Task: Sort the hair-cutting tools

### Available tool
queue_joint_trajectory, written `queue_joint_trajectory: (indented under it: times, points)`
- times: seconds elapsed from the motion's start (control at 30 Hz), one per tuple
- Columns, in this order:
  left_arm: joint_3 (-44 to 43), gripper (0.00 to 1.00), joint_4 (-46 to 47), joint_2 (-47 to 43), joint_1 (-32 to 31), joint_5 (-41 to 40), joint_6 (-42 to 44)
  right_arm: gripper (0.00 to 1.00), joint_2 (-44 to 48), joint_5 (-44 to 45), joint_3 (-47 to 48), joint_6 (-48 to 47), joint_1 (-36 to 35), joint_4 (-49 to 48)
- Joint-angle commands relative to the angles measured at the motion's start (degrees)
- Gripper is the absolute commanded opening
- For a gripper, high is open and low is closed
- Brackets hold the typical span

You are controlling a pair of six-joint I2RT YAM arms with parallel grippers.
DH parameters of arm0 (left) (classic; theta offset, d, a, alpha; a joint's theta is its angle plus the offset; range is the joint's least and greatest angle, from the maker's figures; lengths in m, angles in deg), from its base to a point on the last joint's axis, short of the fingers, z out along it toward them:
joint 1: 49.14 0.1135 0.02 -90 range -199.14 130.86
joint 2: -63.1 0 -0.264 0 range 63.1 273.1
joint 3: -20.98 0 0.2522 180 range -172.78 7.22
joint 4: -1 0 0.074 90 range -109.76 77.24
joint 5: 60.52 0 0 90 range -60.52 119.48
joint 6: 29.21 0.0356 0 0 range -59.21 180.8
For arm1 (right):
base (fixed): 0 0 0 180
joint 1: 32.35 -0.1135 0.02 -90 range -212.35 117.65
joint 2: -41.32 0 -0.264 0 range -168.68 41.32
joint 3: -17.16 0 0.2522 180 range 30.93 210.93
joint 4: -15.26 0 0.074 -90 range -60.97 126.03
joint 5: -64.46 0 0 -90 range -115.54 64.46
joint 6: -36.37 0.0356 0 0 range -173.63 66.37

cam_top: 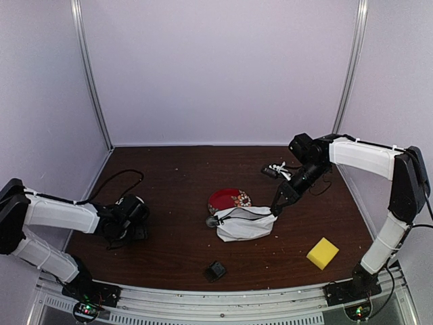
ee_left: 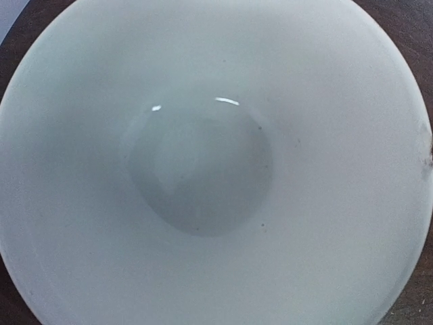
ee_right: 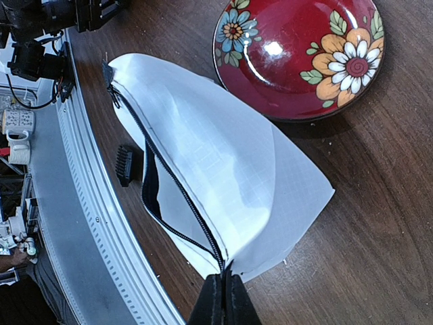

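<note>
Right claw (ee_right: 223, 301) clamped on a zipper corner of the white pouch (ee_right: 230, 162), seemingly readying it; left claw (cam_top: 135, 227) over the bowl (ee_left: 325, 81), grip unclear. Next: left claw to the pouch's left end.

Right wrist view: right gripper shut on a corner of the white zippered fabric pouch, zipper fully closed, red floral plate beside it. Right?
Not the zipper: the right wrist view shows a dark gap open along it. The right gripper is shut on a corner of the white zippered fabric pouch, and the red floral plate lies beside it.
</note>
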Motion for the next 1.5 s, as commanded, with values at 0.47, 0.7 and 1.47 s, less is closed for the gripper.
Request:
queue_joint_trajectory:
  times: [0.47,0.7,1.47]
  points:
    - [-5.27,0.53,-10.64,-9.32,-11.48,4.77,-2.52,0.00,1.53,0.75,0.87,0.03,0.05,-0.02]
    - [-19.11,0.54,-6.61,-5.31,-14.64,15.04,11.73,0.00,1.71,1.17,1.04,-0.09,0.08,0.04]
    - [-44.69,0.55,20.85,27.77,-15.30,60.13,22.06,0.00,3.06,1.45,1.26,-0.01,0.09,0.24]
